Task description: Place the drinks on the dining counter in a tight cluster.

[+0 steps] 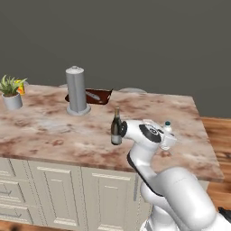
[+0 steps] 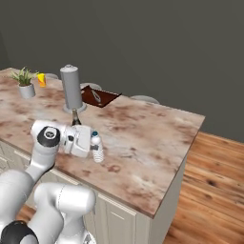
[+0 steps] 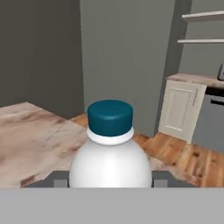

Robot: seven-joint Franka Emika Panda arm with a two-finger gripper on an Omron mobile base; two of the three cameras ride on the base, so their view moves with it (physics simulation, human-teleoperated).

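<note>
Hand view: gripper (image 2: 94, 148) pinches the water bottle (image 3: 110, 164) at its body. Likely light, thin-walled and slippery; grip mid-body, below the cap (image 3: 110, 117), gently.

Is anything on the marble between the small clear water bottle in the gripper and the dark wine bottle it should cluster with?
Nothing visible: bare beige marble counter separates the small clear water bottle, in the gripper, from the dark wine bottle.

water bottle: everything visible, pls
The water bottle is small, clear-whitish and ribbed, looks plastic, with a dark blue cap on a white collar. It stands upright on the marble counter near the front edge, right of the wine bottle. The gripper is shut on its body.
</note>
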